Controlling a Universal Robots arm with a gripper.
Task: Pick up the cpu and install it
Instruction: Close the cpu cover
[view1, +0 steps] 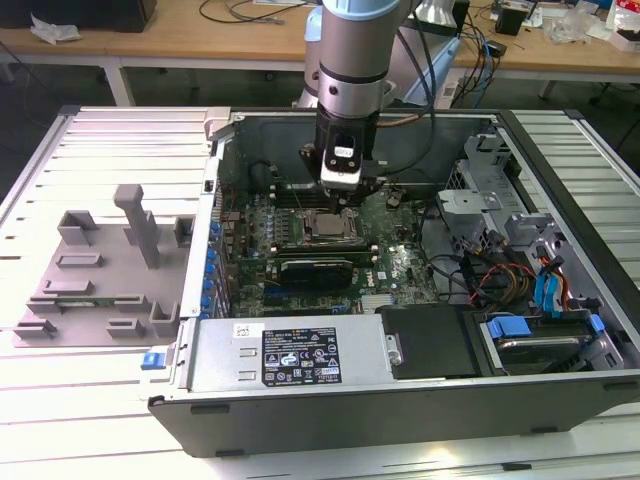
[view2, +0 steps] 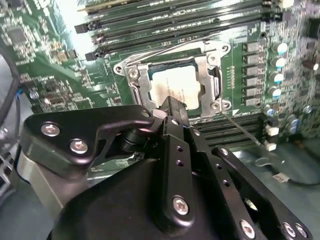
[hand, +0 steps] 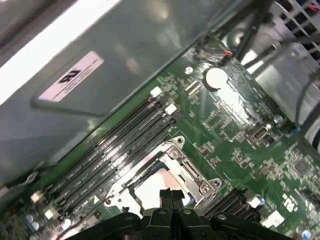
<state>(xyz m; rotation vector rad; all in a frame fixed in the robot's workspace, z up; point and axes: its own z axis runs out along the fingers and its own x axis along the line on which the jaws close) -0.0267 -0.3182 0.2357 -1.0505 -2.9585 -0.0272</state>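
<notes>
The fingertips (hand: 166, 196) are seen clenched together with nothing between them. The gripper (hand: 171, 195) is poised over one edge of the cpu; contact cannot be confirmed. The cpu (view2: 176, 85) is found lying flat inside the socket frame (view2: 136, 82), near the middle of the motherboard (view2: 45, 75), beside the memory slots (view2: 175, 20). The step is judged to be seating. Any contact should be kept vertical, light and centred, and the frame's metal bracket avoided.

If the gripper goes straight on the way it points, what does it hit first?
Probably the cpu, seated in the socket frame directly beneath the gripper; its tip lines up near the chip's edge, so the frame's bracket could come first.
</notes>
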